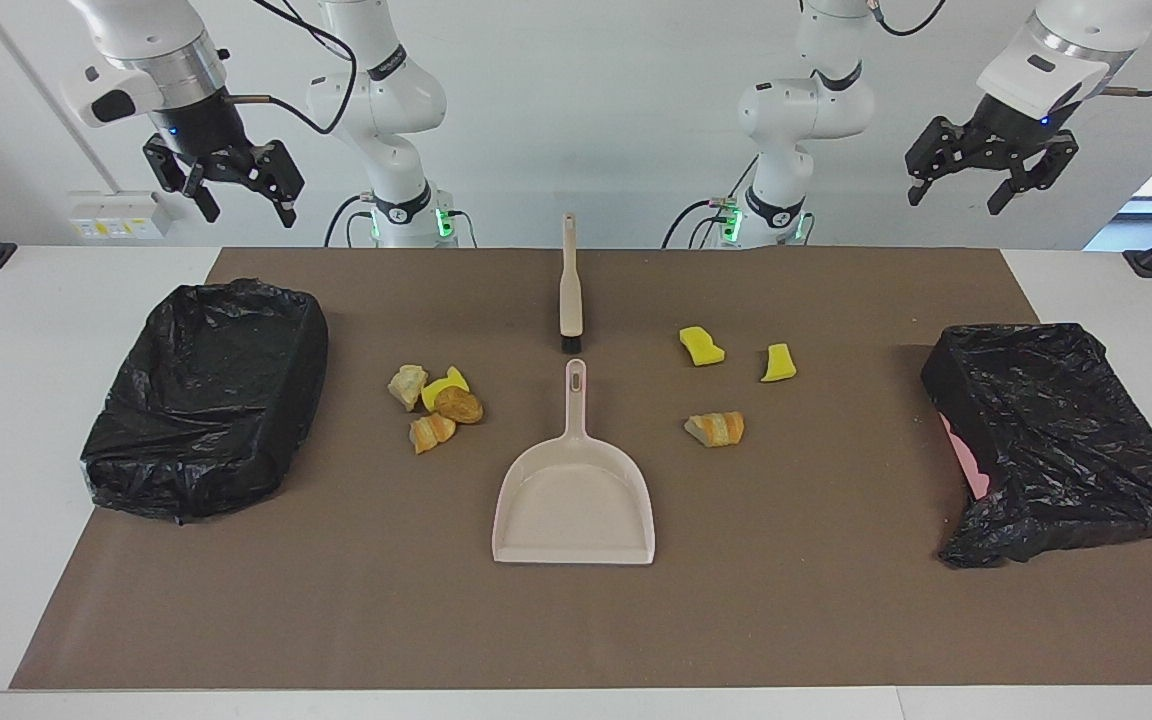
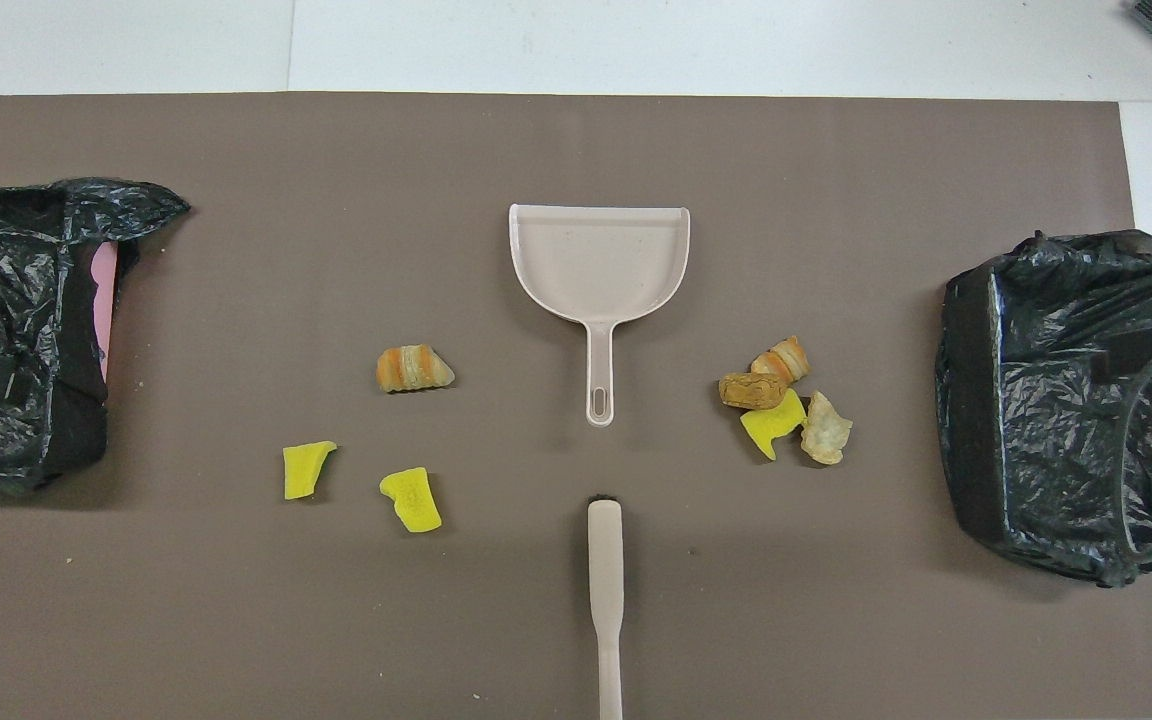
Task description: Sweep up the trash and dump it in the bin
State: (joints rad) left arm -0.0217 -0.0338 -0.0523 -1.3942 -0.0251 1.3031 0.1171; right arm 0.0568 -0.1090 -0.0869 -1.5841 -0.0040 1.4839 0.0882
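Trash lies in two groups on the brown mat (image 1: 336,600) covering the tabletop (image 1: 36,330), one on each side of the beige dustpan (image 1: 576,500). Toward the right arm's end from the dustpan, four scraps (image 1: 436,405) huddle touching: a pale lump, a yellow sponge chunk, a brown lump and an orange-striped one. Toward the left arm's end, two yellow sponge chunks (image 1: 701,346) sit apart, with an orange-striped lump (image 1: 716,428) farther from the robots than both. The brush (image 1: 570,290) lies in line with the dustpan's handle, nearer to the robots. A black-bagged bin (image 1: 206,400) stands at the right arm's end, another (image 1: 1056,440) at the left arm's end. Right gripper (image 1: 241,195) hangs raised near its bin's end, fingers apart, holding nothing; left gripper (image 1: 961,190) likewise at its own end.
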